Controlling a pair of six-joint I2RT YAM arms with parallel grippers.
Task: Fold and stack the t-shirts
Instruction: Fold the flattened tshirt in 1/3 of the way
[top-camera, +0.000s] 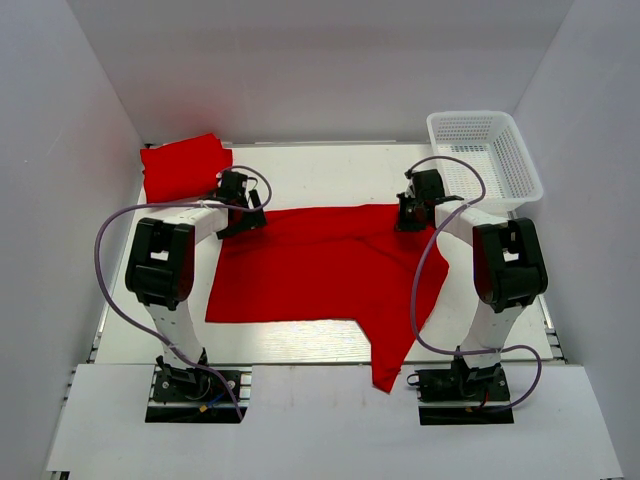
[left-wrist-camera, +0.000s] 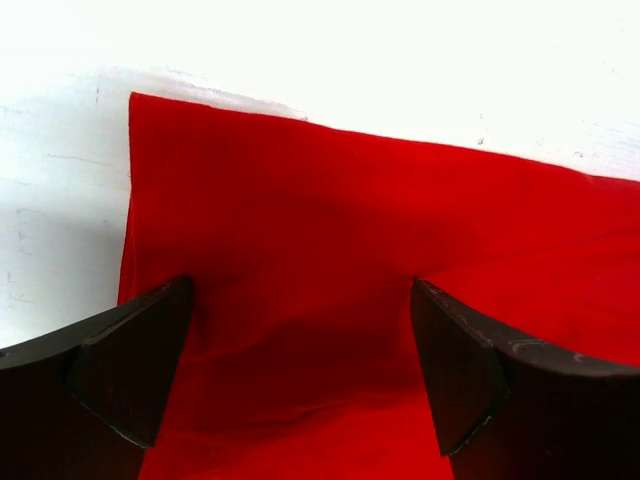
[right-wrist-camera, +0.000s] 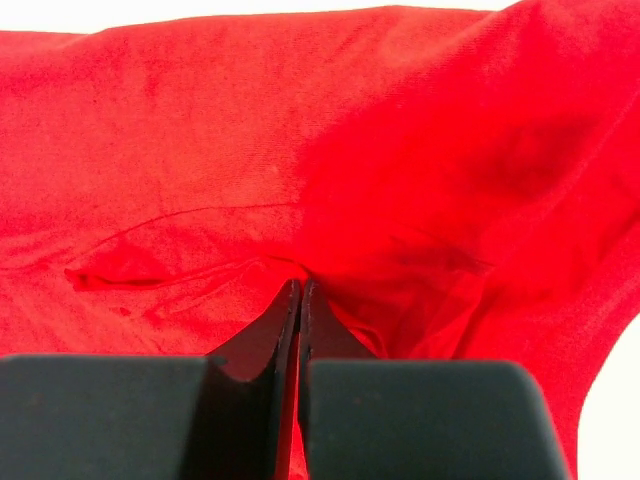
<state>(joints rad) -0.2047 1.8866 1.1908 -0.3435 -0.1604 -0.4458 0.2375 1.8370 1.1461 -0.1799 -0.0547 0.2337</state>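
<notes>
A red t-shirt (top-camera: 320, 265) lies spread across the middle of the table, one part hanging toward the front edge at the lower right. A second red t-shirt (top-camera: 183, 165) lies folded at the far left corner. My left gripper (top-camera: 240, 222) is open over the spread shirt's far left corner; in the left wrist view its fingers (left-wrist-camera: 130, 370) stand wide apart above the cloth (left-wrist-camera: 320, 250). My right gripper (top-camera: 408, 218) is shut on the spread shirt's far right edge; the right wrist view shows cloth (right-wrist-camera: 330, 170) pinched between the closed fingertips (right-wrist-camera: 300, 292).
A white plastic mesh basket (top-camera: 487, 160) stands at the far right corner, just behind my right arm. White walls close in the table on three sides. Purple cables loop beside both arms.
</notes>
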